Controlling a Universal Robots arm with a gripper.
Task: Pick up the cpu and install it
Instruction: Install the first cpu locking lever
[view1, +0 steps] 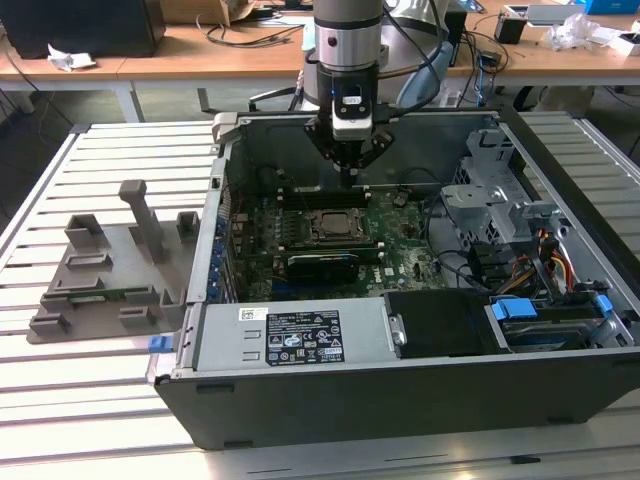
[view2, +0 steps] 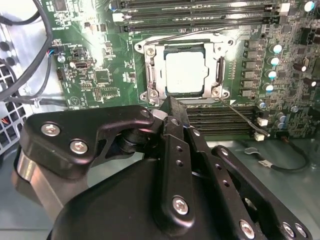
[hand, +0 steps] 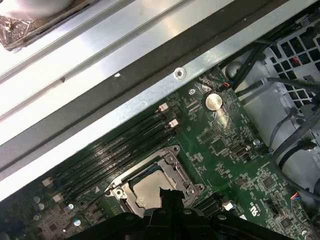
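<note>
- claw (view1: 352, 172) hangs inside the open computer case (view1: 400, 400), above the far edge of the motherboard (view1: 400, 255); in the second wrist view its fingertips (view2: 172, 107) meet with no gap and nothing shows between them, so it looks closed and empty
- in the first wrist view the claw (hand: 167, 192) tip sits in front of the socket, apart from the board
- cpu (view2: 185, 73) lies flat in the socket frame (view2: 150, 75), silvery top up, metal frame around it on all sides; it shows in both wrist views, partly behind the claw tip in the first (hand: 147, 190); in the exterior view the cpu (view1: 330, 225) sits near the board's middle, just below the claw
- black memory slots (view2: 220, 117) run beside the socket on both sides; a thin metal lever (view2: 240, 116) stands slanted across the far ones
- coin battery (hand: 214, 101) on the board, well apart from the socket
- power supply (view1: 290, 335) with a white label sits at the case's near side; drive cage (view1: 490, 180) and cables on the exterior view's right
- grey plastic fixture (view1: 110, 270) lies on the slatted tabletop (view1: 60, 400) on the exterior view's left of the case
- wooden desks (view1: 200, 50) with cables behind
</note>
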